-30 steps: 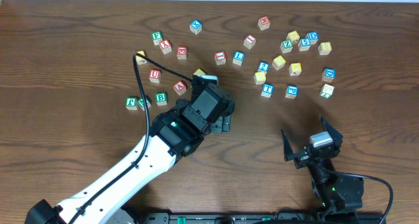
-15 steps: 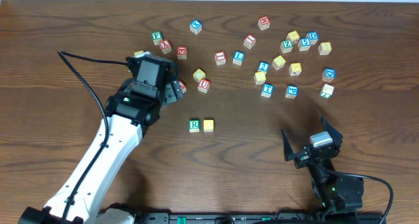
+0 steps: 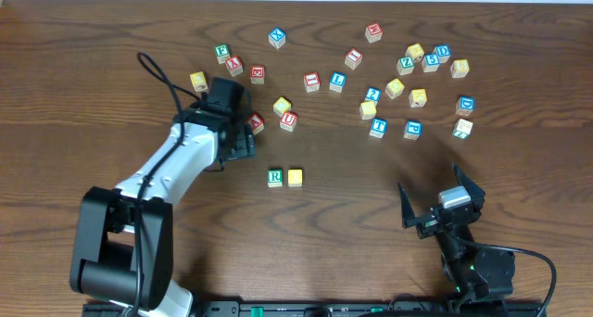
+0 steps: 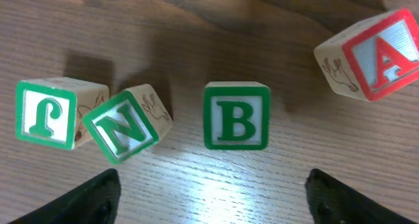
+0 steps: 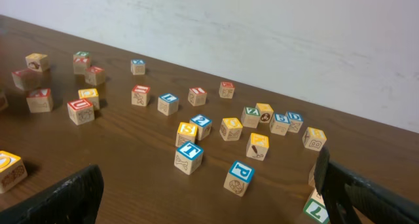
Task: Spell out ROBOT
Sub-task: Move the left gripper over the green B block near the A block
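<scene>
Left of the started row, your left gripper (image 4: 219, 196) has swung off the placed R (image 3: 275, 177) and yellow cube (image 3: 295, 177). Its jaws are spread and empty, framing the green B (image 4: 236, 116), likely the third letter. Your right gripper (image 3: 440, 203) idles, spread wide.

Overhead view: even, diffuse light; scattered cubes (image 3: 336, 82) cast short, soft shadows on the surface (image 3: 371, 196). Left wrist view: pale glare streaks the wood below the B cube (image 4: 236, 116); left claw (image 4: 219, 204) fingertips (image 4: 98, 198) are dark and blurred. Right wrist view: bright wall (image 5: 262, 27), dim surface, right claw (image 5: 213, 201) out of focus.
</scene>
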`<action>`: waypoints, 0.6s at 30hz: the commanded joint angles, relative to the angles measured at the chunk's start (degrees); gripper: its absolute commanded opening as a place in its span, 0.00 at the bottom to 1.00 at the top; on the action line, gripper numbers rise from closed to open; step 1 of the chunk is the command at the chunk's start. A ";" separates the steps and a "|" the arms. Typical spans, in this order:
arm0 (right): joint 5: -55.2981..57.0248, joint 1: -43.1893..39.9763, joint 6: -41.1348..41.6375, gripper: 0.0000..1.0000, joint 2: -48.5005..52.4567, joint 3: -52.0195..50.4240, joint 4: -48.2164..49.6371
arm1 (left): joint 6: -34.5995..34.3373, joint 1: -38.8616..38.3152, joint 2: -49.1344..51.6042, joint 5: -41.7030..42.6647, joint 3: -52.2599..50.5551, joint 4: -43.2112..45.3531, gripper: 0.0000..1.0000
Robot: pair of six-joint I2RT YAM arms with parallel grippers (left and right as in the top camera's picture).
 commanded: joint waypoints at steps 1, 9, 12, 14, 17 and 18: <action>-0.11 -0.44 0.63 0.99 -0.35 -0.07 -0.24 | 2.29 3.04 -0.17 6.43 0.55 0.81 0.84; -0.11 -0.44 0.63 0.99 -0.35 -0.07 -0.24 | 2.97 3.45 -0.17 7.56 3.61 0.63 0.83; -0.11 -0.44 0.63 0.99 -0.35 -0.07 -0.24 | 4.92 3.45 -0.17 8.04 4.50 0.57 0.83; -0.09 -0.44 0.63 0.99 -0.35 -0.07 -0.24 | 5.33 3.45 -0.17 8.17 5.22 0.22 0.83; -0.11 -0.44 0.63 0.99 -0.35 -0.07 -0.24 | 5.51 3.45 -0.17 8.17 6.29 -0.11 0.82; -0.11 -0.44 0.63 0.99 -0.35 -0.07 -0.24 | 5.51 3.45 -0.17 8.17 7.08 -0.63 0.82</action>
